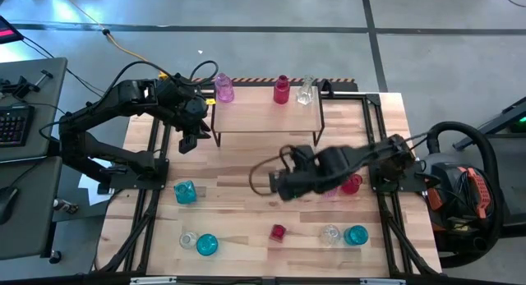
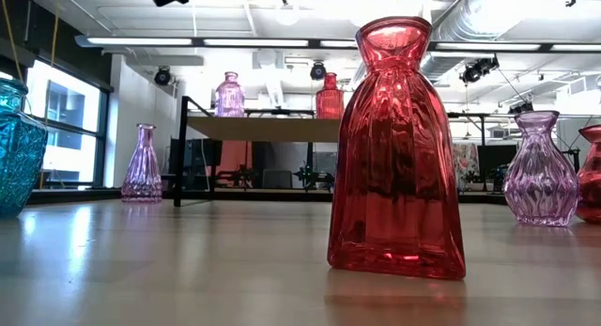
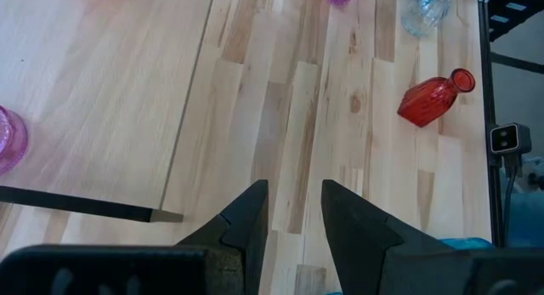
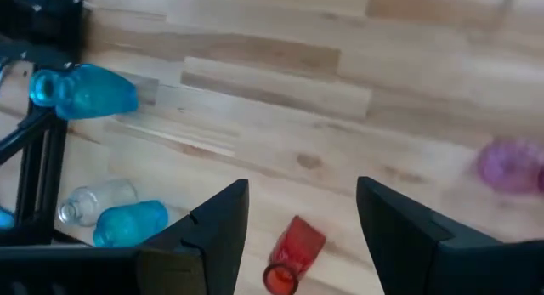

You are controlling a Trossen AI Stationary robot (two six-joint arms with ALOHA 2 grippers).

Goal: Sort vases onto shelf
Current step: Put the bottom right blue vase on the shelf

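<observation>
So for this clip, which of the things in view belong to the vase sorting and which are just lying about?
Part of the job:
- shelf with pink vase, red vase and clear vase on it
- vases on the table: teal, small red, clear
- left gripper, right gripper, both empty

Just lying about:
- keyboard on the side desk
- yellow cable on the floor

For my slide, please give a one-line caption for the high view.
Three vases stand on the shelf; both open grippers, left gripper and right gripper, hover empty.
</observation>
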